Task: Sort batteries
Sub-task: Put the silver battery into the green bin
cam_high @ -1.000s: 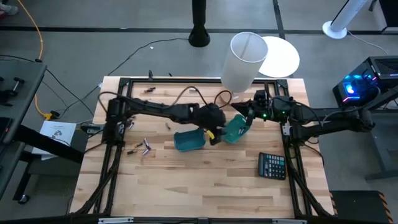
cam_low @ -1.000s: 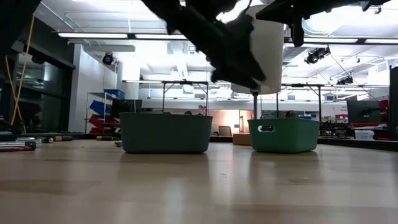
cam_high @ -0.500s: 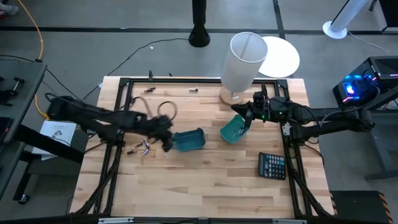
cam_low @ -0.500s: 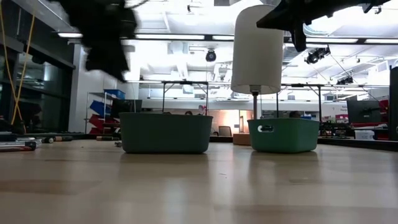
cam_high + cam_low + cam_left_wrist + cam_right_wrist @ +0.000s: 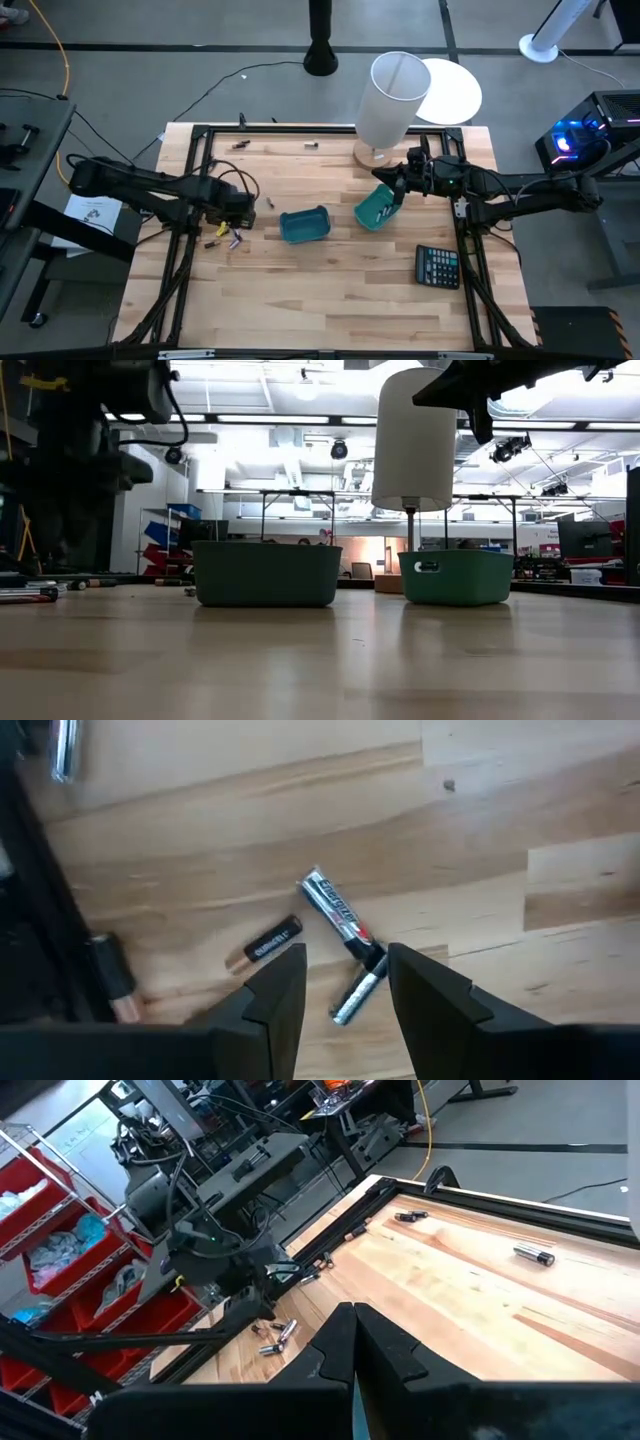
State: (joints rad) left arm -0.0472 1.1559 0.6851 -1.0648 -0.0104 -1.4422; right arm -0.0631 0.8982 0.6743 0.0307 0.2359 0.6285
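Several batteries (image 5: 231,238) lie loose on the wood near the table's left side. In the left wrist view I see a silver-and-black one (image 5: 337,916), a second one (image 5: 357,995) touching its end, and a coppery one (image 5: 264,945). My left gripper (image 5: 238,217) hovers just above this cluster, open, its fingers (image 5: 277,988) standing either side of the silver pair. Two more batteries (image 5: 238,145) lie by the far edge. My right gripper (image 5: 393,190) is shut, raised over the right teal bin (image 5: 377,206). The left teal bin (image 5: 305,225) stands mid-table.
A tall white cylinder on a round wooden foot (image 5: 392,98) stands at the far edge behind the right bin. A black calculator (image 5: 437,265) lies near the right side. The dark frame rail (image 5: 190,210) runs beside the battery cluster. Bare wood spreads toward the near edge.
My left arm has swung fast from over the two bins toward the table's left side and now hangs above the battery cluster. The right arm and both bins have kept still.
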